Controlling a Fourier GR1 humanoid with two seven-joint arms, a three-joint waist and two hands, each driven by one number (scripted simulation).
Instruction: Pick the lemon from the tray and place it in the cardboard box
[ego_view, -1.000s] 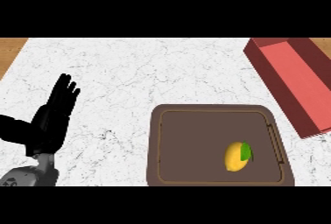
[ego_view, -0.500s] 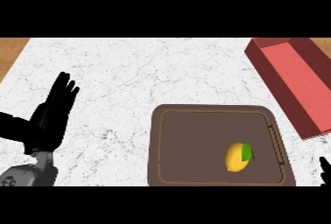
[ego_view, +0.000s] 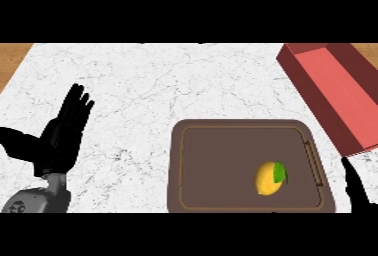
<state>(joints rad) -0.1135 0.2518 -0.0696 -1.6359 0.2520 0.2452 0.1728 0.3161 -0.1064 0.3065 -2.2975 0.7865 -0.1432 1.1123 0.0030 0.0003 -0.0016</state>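
Observation:
A yellow lemon with a green leaf (ego_view: 270, 178) lies in the right half of the dark brown tray (ego_view: 210, 170). The red box (ego_view: 336, 90) stands at the right edge, open side up, just beyond the tray's far right corner. My left hand (ego_view: 57, 135) rests open at the left, fingers straight and pointing up, well apart from the tray. A finger of my right hand (ego_view: 354, 186) shows at the lower right, just right of the tray's rim and below the box. It touches nothing that I can see.
The white marble counter (ego_view: 148, 80) spreads behind and left of the tray. Brown wood shows at the top left corner (ego_view: 13, 55).
My right hand has risen further into view at the lower right beside the tray. The left hand, lemon, tray and box have not moved.

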